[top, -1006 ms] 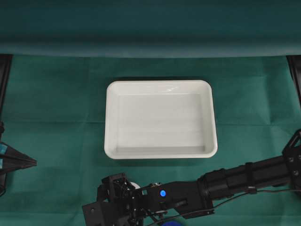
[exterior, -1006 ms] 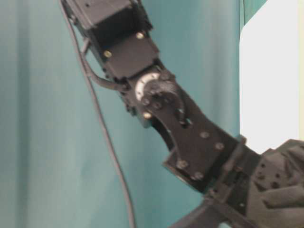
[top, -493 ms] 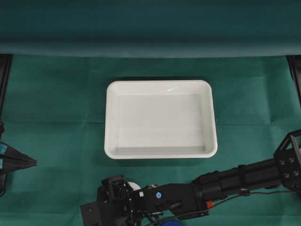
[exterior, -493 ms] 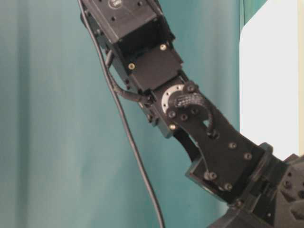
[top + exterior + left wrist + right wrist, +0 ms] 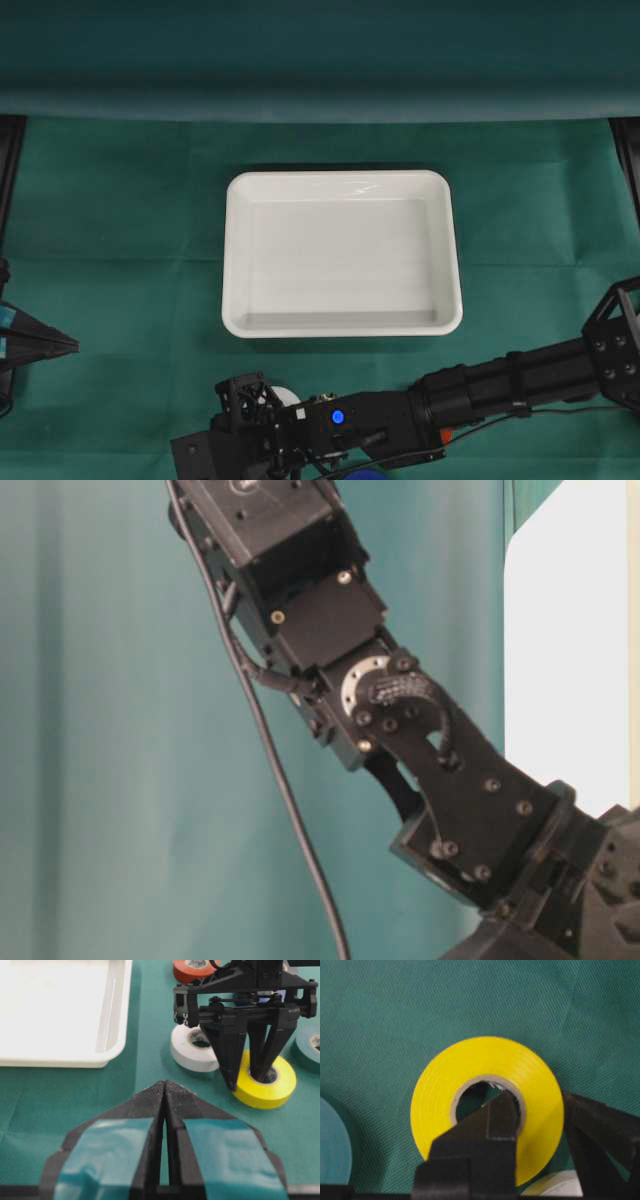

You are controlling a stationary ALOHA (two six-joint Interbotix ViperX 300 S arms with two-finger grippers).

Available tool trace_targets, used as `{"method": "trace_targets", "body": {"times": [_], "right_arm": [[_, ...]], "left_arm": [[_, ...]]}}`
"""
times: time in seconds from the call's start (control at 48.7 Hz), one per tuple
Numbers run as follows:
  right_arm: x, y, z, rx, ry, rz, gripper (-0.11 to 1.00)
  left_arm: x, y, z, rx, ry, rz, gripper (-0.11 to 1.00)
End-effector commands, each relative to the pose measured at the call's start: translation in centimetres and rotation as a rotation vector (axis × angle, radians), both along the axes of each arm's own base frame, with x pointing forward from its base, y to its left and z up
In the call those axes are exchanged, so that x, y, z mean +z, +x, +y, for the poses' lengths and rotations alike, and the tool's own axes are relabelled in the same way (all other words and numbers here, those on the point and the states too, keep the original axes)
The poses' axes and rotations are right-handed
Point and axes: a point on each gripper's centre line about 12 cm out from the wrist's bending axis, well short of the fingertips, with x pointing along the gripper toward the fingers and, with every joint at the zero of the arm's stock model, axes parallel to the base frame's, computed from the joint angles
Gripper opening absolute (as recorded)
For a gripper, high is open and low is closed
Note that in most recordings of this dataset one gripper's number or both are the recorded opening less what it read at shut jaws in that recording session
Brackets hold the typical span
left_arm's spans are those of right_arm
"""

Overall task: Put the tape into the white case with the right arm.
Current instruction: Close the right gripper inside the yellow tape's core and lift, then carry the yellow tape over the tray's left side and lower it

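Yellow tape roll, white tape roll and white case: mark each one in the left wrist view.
yellow tape roll (image 5: 280,1087): left wrist view, on its outer yellow face, right side.
white tape roll (image 5: 186,1056): left wrist view, on its white side wall.
white case (image 5: 114,1035): left wrist view, on its right rim.

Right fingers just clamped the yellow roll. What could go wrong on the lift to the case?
The right gripper pinches only one wall of the yellow roll, so it may swing or slip. The white roll sits close beside it and could get nudged. The white case has a raised rim to clear.
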Motion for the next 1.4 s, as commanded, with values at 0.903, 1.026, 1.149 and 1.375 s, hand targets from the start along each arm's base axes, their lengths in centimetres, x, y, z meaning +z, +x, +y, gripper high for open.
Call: {"method": "trace_targets", "body": {"times": [0.903, 1.026, 1.149, 1.375], "right_arm": [[9.6, -0.8, -0.5, 0.011, -0.028, -0.110, 0.01], [9.7, -0.7, -1.2, -0.004, -0.027, -0.109, 0.01], [9.7, -0.6, -2.7, -0.039, -0.024, -0.103, 0.01], [10.9, -0.7, -6.8, -0.100, -0.062, -0.115, 0.01]], "left_arm": [[0.5, 0.1, 0.1, 0.005, -0.002, -0.012, 0.00], [0.5, 0.1, 0.1, 0.005, 0.000, -0.014, 0.00], [0.5, 0.1, 0.0, 0.003, -0.002, -0.014, 0.00], [0.5, 0.1, 0.0, 0.003, 0.000, -0.012, 0.00]]}}
